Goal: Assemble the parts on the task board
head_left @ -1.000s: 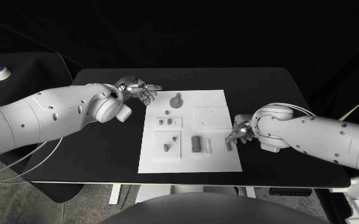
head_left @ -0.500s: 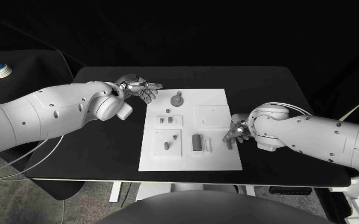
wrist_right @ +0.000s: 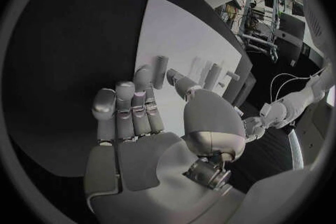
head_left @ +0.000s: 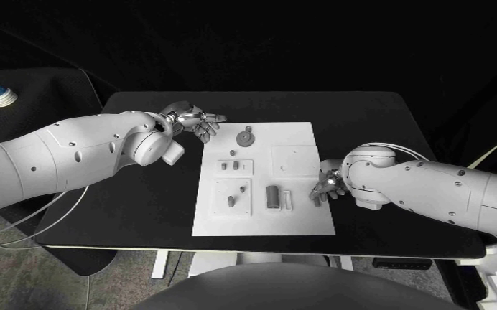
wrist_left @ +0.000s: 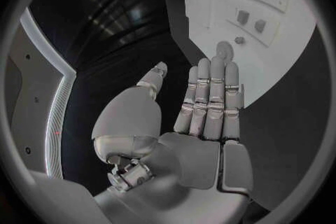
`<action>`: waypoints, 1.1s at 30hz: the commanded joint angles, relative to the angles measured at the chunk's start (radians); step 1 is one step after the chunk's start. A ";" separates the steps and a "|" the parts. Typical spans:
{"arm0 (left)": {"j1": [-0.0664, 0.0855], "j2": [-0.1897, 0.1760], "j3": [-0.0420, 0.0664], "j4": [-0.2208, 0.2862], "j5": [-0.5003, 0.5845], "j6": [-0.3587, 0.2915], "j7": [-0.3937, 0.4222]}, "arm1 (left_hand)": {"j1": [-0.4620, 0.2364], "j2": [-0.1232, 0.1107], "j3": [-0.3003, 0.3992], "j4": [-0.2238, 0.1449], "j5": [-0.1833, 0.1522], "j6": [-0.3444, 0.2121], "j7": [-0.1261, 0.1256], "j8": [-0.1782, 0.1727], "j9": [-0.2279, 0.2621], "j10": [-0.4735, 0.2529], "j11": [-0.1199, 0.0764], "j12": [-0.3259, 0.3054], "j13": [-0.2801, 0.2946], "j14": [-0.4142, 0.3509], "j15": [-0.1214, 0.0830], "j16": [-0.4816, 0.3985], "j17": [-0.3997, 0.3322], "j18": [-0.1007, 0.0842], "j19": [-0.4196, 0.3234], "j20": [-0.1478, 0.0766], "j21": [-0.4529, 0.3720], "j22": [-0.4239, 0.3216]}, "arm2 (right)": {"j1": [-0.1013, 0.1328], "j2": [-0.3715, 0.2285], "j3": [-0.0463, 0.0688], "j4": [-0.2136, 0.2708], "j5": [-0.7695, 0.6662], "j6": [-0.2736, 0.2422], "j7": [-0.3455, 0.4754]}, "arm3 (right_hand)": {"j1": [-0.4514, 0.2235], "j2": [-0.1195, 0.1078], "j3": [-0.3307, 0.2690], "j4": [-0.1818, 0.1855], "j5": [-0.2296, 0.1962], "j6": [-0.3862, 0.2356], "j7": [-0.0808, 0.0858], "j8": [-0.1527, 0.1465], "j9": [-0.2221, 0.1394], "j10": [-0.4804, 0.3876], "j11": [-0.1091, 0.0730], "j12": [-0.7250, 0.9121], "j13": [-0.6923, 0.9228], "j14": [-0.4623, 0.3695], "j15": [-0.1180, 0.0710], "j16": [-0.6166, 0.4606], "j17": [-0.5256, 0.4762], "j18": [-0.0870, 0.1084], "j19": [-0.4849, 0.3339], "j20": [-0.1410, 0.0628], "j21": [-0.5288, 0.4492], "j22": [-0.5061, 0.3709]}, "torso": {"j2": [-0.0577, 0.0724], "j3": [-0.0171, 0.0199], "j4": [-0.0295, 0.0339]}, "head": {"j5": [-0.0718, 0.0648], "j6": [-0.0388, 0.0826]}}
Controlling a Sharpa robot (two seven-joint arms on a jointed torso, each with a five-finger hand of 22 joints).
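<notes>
Silver left hand (head_left: 194, 123) hovering off the far-left corner of the white task board (head_left: 300, 220), fingers slightly curled and side by side, holding nothing. Mid-bench (head_left: 145, 202), grey parts (head_left: 271, 197) lying loose on the board or standing in it; assembly apparently barely begun, most left to do. Right hand (head_left: 327, 184) at the board's right edge, fingers curled toward a small part (head_left: 316, 199); grip impossible to tell. No readable writing anywhere.

text: I can read none | labels: none that I can make out on the white board (head_left: 295, 138) or its small parts | brands/numbers/signs: none legible to me on the arms, hands or table (head_left: 383, 120)
</notes>
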 commanded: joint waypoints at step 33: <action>0.003 0.000 0.001 0.009 -0.002 0.021 -0.005 | -0.001 -0.010 0.002 0.008 -0.003 -0.007 -0.003 0.006 -0.001 -0.005 -0.001 -0.005 0.001 -0.008 0.001 -0.005 0.002 0.019 -0.009 0.000 -0.004 0.000 | -0.038 0.025 -0.016 -0.017 -0.041 -0.031 0.003 | 0.220 0.059 0.107 -0.042 0.009 -0.008 -0.002 -0.001 0.003 0.000 -0.003 0.012 -0.008 -0.006 -0.005 0.014 0.004 0.069 -0.013 -0.013 0.131 0.031 | 0.000 0.0008 0.0002 | -0.001 0.000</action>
